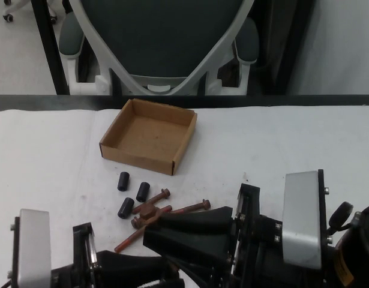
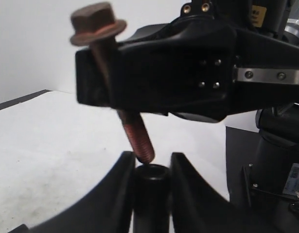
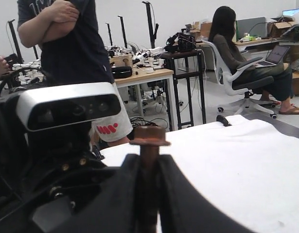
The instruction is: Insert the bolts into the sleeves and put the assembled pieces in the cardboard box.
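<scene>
A black sleeve stands upright between my left gripper's fingers, which are shut on it. Straight above it, my right gripper is shut on a rusty bolt, head up. The bolt's threaded tip sits at the sleeve's open mouth. The same bolt's head rises out of my right gripper. In the high view both grippers meet near the front edge, the right one pointing left. Three loose sleeves and several bolts lie just beyond them. The open cardboard box sits farther back.
The white bench has free room to the right and left of the box. A grey office chair stands beyond the bench's far edge. The left arm's wrist camera is close beside my right gripper.
</scene>
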You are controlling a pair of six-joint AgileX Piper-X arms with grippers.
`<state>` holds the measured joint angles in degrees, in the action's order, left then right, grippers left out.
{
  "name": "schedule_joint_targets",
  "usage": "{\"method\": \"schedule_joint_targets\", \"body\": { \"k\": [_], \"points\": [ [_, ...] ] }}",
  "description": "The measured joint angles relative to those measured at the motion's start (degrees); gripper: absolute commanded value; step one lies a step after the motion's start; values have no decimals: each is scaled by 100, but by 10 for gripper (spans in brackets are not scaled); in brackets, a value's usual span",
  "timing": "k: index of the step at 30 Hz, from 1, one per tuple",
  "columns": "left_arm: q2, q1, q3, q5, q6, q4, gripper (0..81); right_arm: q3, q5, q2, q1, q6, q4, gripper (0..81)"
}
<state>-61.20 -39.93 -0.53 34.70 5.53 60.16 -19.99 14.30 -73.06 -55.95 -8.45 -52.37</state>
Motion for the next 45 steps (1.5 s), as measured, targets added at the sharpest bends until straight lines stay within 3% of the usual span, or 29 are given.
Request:
{"method": "schedule_joint_targets", "body": {
  "k": [6, 19, 45],
  "points": [
    [-13, -397, 0, -314, 89, 180, 8, 0, 91, 0, -21, -57, -75, 2],
    [-13, -440, 0, -535, -407, -138, 8, -9, -30, 0, -8, -61, -277, 2],
    [-754, -712, 382, -406, -206, 226, 8, -9, -30, 0, -8, -61, -292, 2]
  ]
}}
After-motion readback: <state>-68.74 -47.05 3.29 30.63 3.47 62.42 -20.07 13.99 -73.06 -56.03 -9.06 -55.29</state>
